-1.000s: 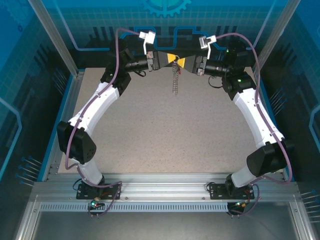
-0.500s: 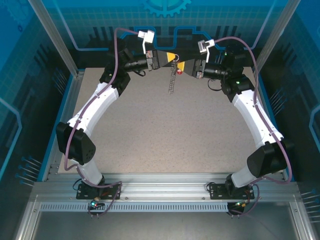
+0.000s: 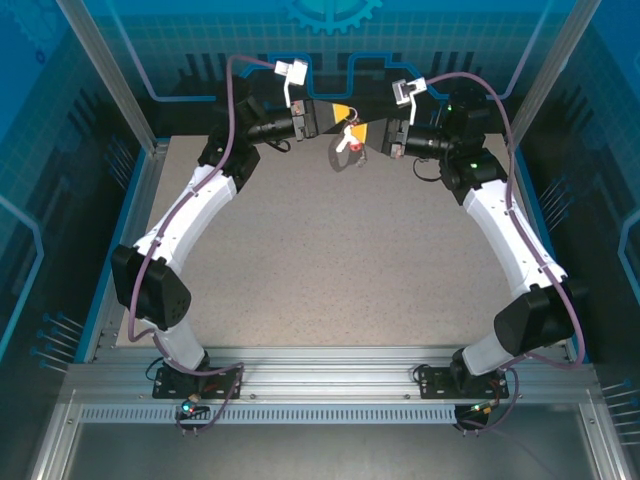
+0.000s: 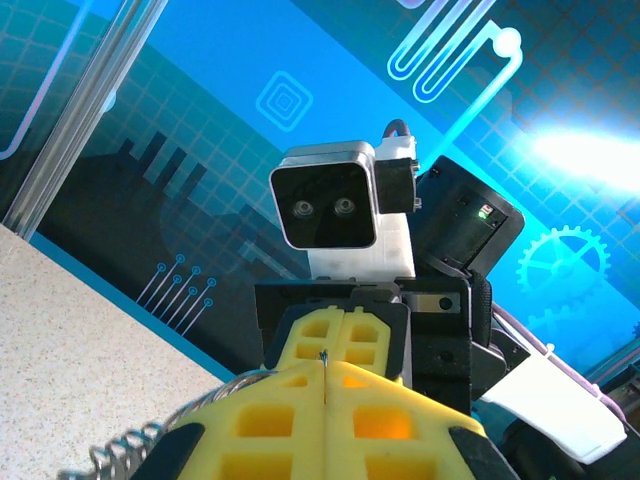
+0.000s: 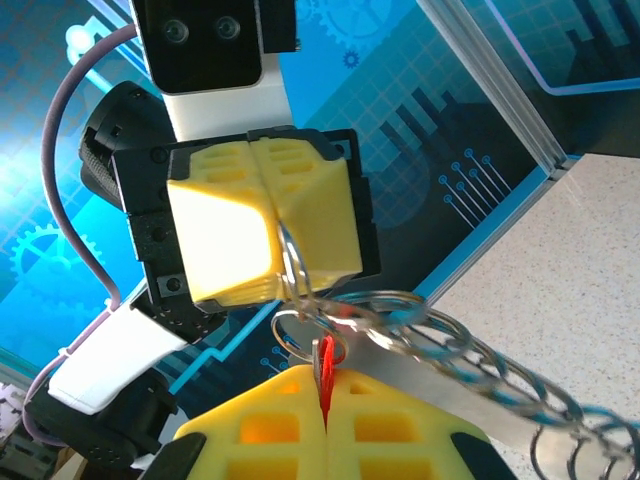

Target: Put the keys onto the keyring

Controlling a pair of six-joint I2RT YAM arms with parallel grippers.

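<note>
Reaching across the speckled table (image 3: 330,270), the left arm (image 3: 190,225) and the right arm (image 3: 505,225) meet nose to nose above its far edge, near the middle, in front of the blue back wall (image 3: 200,50).

From the right wrist camera, the left gripper (image 5: 278,225) faces the lens. Its yellow jaws are pressed together, pinching one small silvery ring of the keyring (image 5: 440,388). The right gripper (image 5: 325,425) sits at the bottom of that view, its own yellow jaws closed on the key (image 5: 326,372). The key's red head shows as a thin sliver standing up out of the seam between them.

The keyring hangs in the air between the two grippers, off the table. Its grey flat body slants down to the right, and its chain of silvery rings trails past it toward the lower right corner. The key's head sits right at the cluster of rings under the left gripper; I cannot tell whether it is threaded through one. In the top view the red head shows between the two grippers, with the rings looped just left of it.
</note>
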